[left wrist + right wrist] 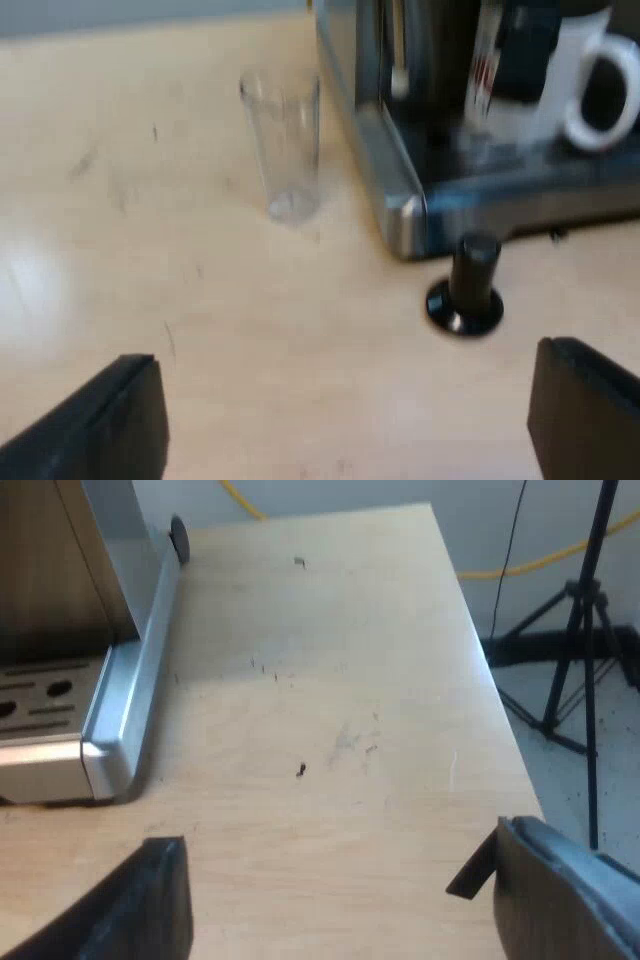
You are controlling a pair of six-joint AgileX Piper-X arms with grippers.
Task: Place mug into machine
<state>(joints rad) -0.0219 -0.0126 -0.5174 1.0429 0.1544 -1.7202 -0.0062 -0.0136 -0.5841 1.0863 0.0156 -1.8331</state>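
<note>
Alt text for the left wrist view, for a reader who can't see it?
A white mug stands at the espresso machine front, on its base. On the table near the machine's corner stand a measuring glass and a black-knobbed tamper; the left pincer is open above bare wood.

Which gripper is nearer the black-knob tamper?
Left. The left gripper hovers open just short of the tamper, by a front corner of the machine; the right gripper hovers over the table beside the machine's base.
</note>
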